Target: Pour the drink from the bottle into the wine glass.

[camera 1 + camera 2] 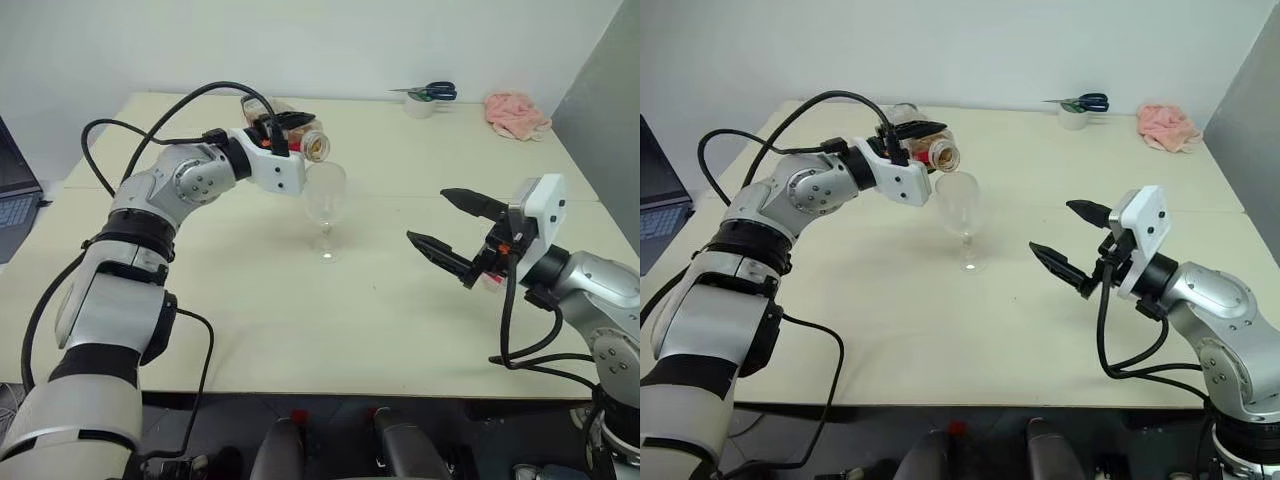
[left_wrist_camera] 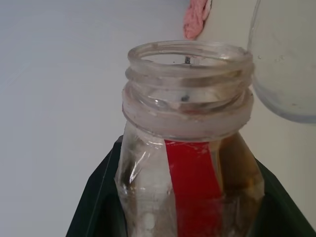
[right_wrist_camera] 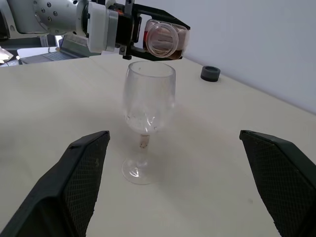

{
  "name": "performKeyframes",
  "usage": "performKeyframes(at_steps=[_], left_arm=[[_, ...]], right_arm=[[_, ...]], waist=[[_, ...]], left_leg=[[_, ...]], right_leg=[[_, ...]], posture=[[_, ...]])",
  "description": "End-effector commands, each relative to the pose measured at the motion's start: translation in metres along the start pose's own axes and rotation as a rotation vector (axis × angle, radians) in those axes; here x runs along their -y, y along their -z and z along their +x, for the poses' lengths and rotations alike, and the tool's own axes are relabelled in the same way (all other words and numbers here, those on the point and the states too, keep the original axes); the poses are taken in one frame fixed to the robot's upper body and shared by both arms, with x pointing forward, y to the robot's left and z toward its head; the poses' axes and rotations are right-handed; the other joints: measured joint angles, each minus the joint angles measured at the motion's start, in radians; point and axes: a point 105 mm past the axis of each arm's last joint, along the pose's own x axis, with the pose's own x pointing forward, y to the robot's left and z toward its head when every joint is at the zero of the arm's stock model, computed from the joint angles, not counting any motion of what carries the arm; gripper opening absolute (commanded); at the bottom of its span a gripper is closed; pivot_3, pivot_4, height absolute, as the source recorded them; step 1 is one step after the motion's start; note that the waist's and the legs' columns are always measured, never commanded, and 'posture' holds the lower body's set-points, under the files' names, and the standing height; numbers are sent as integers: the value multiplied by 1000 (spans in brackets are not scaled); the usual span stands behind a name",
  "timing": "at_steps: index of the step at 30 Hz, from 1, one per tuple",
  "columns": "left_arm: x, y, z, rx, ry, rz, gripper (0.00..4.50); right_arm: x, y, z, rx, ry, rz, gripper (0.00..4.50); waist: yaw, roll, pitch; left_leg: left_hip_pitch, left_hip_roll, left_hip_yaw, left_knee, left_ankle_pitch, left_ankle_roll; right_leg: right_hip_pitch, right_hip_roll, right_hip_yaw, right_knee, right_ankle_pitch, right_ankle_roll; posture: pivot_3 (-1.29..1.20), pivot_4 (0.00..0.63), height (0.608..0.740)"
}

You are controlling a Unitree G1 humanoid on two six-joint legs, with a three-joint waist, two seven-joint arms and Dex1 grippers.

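Bottle (image 1: 296,133): clear plastic with a red label strip, cap off, lying nearly level in the air above the table, its open mouth just over the rim of the wine glass.
Table (image 1: 250,330): wide pale top (the biggest thing here) carrying everything else.
Left gripper (image 1: 287,128): black fingers clamped tight on the bottle's body, held over the middle of the table.
Right gripper (image 1: 455,228): fingers spread wide, holding nothing, hovering near the glass on the robot's right and apart from it.
Wine glass (image 1: 326,200): upright on its round foot near the table's middle, directly under the bottle's mouth; bowl looks clear.
Drink (image 3: 148,34): amber-brown liquid inside the tipped bottle (whether any is falling, I cannot tell).
Pink cloth (image 1: 516,113): crumpled at the far right corner.
Scissors (image 1: 430,92): blue-handled, resting on a small white cup (image 1: 419,106) at the far edge.
Dark cap-like ring (image 3: 210,73): lying on the table beyond the glass.
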Motion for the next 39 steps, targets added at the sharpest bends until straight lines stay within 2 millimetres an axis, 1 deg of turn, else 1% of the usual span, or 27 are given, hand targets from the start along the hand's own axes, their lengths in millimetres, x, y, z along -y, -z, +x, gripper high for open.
performKeyframes(at_steps=[1,7,17,39], left_arm=[[-30,-2,0,14,-91,76,1821],[-30,-4,0,25,-92,114,1821],[-36,-3,-1,23,-110,174,1820],[-40,-1,-1,25,-114,234,1820]], right_arm=[[0,-12,0,36,-3,-48,4500],[-1,-11,0,34,-7,-49,4500],[0,-10,2,31,-14,-43,4500],[3,-5,4,22,-9,-50,4500]], waist=[[0,0,0],[0,0,0],[0,0,0],[1,0,0]], left_leg=[[0,0,0,0,0,0],[0,0,0,0,0,0],[0,0,0,0,0,0],[1,-1,0,1,0,0]], right_leg=[[0,0,0,0,0,0],[0,0,0,0,0,0],[0,-1,0,1,0,0],[0,-2,0,3,0,0]], posture=[[0,150,740],[0,150,740],[0,150,740],[0,150,740]])
